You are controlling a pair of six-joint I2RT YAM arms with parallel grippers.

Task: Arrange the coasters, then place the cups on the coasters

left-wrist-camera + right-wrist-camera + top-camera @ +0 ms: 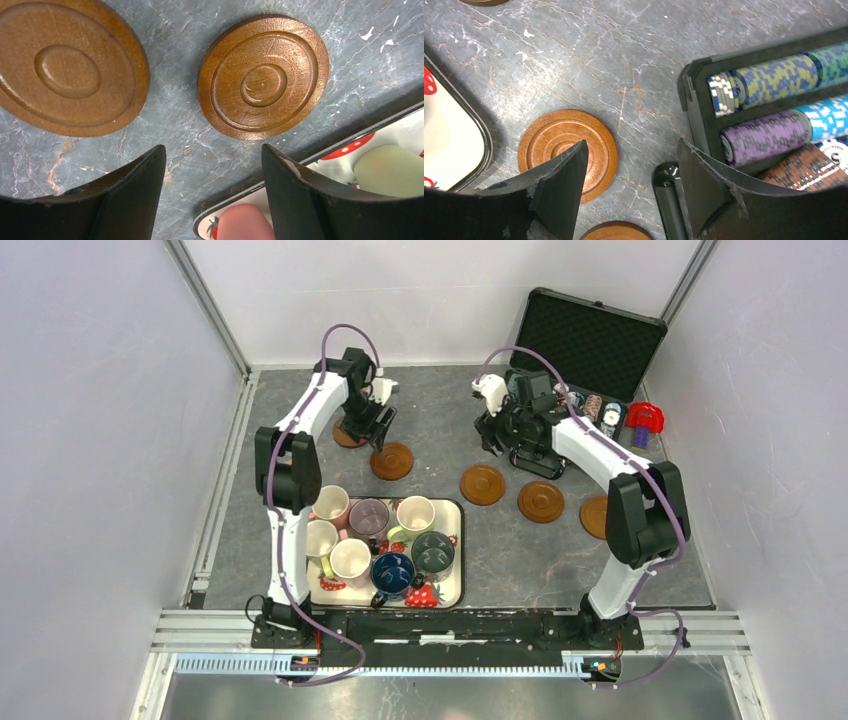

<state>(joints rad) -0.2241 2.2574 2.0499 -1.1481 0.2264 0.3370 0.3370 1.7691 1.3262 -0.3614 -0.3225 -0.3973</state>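
Step in hand: you're on the first half, laying out the coasters; no cup has left the tray.
Left gripper (212,192): jaws apart with nothing between them, poised over bare surface just near of two dark coasters.
Left pair: one coaster (263,76) lies flat just ahead of your fingers, a second coaster (70,67) to its side, close together but not touching.
Right gripper (631,187): jaws parted and holding nothing, low at the far right beside the poker chip case (769,115).
Right side coasters: an orange-brown coaster (555,140) sits partly under your left finger; two more run across the surface (500,540) toward the right, well apart.
Cups: all seven cups (368,517) are crowded in the strawberry-print tray (455,585), near-left.
Next move: my read is you even out the coaster row, then go for a cup.
In the way: the chip case and its black edge crowd your right fingers; the cups are packed tight, so picking one out cleanly looks awkward.
Also around: a red object (645,418) at the far right.
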